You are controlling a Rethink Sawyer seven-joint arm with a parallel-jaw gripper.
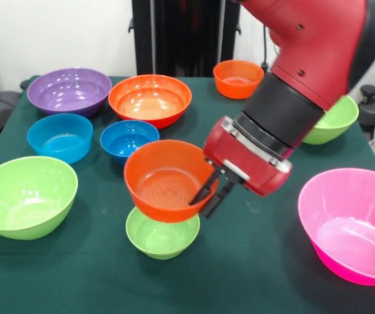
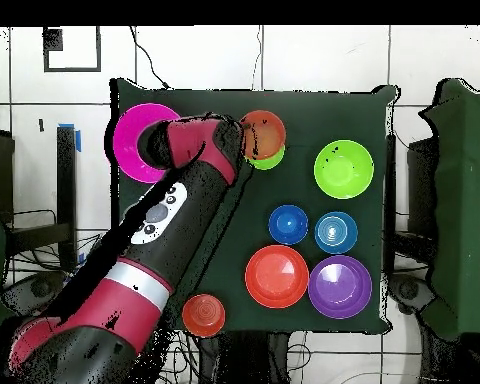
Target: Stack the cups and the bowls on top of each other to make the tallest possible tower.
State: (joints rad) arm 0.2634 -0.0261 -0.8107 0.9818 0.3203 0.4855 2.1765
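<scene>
The orange bowl (image 1: 166, 180) hangs tilted in my pincer (image 1: 212, 192), its rim pinched between my two dark fingers (image 1: 203, 191), one inside the wall and one outside, so I am clenched on it. It sits just above the small green bowl (image 1: 162, 235) near the front edge of the green table (image 1: 252, 275); from the front the orange base seems to touch or nearly touch the green rim, but I cannot tell whether it already rests there. I judge this to be a carrying step: the next move calls for taking the orange bowl, still held up, leftward away from the green one. Around this pair stand a big lime bowl (image 1: 25, 195), two blue bowls (image 1: 60, 136) (image 1: 129, 139), a wide orange bowl (image 1: 150, 99), a purple bowl (image 1: 69, 90), a small orange bowl (image 1: 238, 78) at the far side and a pink bowl (image 1: 352, 222) cut off at the picture's edge. My arm (image 1: 305, 72) covers part of another lime bowl (image 1: 339, 118). From overhead the arm hides part of the pink bowl, and only a sliver of green shows under the orange one, so how well they line up is hard to judge.
</scene>
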